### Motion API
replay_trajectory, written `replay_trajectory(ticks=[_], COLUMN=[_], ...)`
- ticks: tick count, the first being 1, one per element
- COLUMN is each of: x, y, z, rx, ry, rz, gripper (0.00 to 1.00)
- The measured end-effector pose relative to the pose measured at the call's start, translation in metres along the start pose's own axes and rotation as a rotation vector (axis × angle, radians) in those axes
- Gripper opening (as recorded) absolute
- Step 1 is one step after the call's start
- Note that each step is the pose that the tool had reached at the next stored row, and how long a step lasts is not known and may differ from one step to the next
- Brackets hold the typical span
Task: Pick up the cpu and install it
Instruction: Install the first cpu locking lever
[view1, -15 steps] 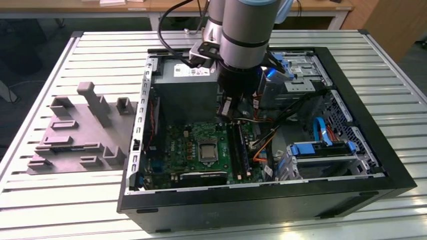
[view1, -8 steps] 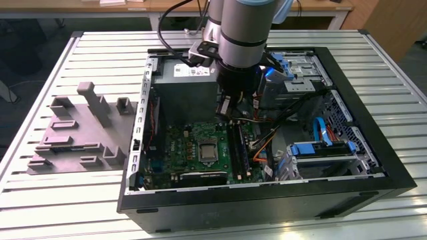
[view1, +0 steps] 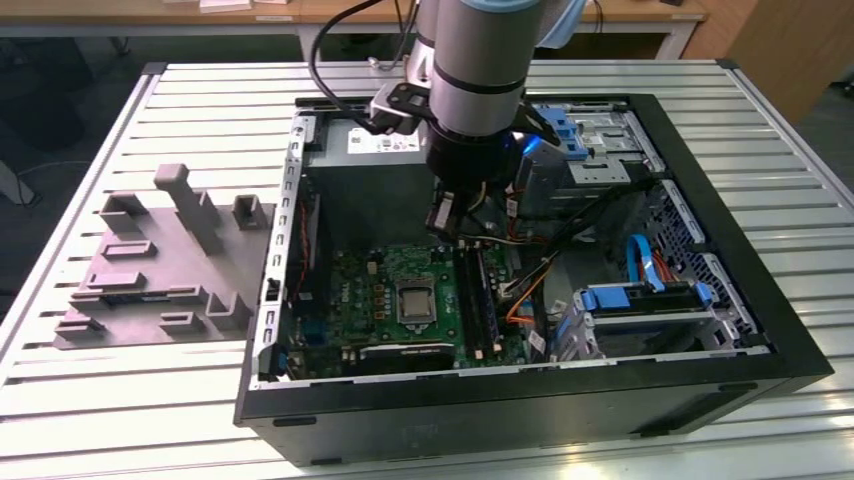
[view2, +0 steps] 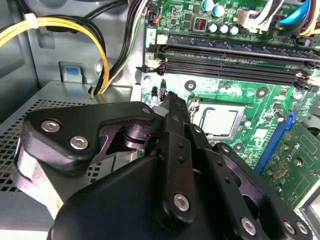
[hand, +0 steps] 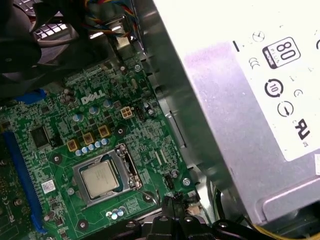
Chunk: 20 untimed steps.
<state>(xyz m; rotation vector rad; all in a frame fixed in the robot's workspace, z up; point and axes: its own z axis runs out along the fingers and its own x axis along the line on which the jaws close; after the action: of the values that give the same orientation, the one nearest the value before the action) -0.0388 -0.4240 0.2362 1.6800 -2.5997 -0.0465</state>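
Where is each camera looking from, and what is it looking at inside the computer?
Exterior view: off the arm, looking down on the open computer case on the slatted table; the arm reaches in above the motherboard.
First wrist view: on the arm, looking down at the cpu sitting in its socket beside the grey power supply; the end effector tip shows at the edge.
Second wrist view: on the arm, looking past the end effector at the cpu and memory slots.
Both wrist views share the cpu.
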Motion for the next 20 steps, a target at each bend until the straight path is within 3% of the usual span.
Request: replay_trajectory(ticks=[10, 15, 20], x=[0.0092, 0.0112, 0.016], y=[-0.0009, -0.0002, -0.0013], z=[0.0002, 0.0003, 0.0004], rx=[0.0035, 0.0047, 0.0052], ry=[0.0073, 0.0097, 0.0105], rz=[-0.008, -0.054, -0.064], gripper=[0.11, 0.11, 0.11])
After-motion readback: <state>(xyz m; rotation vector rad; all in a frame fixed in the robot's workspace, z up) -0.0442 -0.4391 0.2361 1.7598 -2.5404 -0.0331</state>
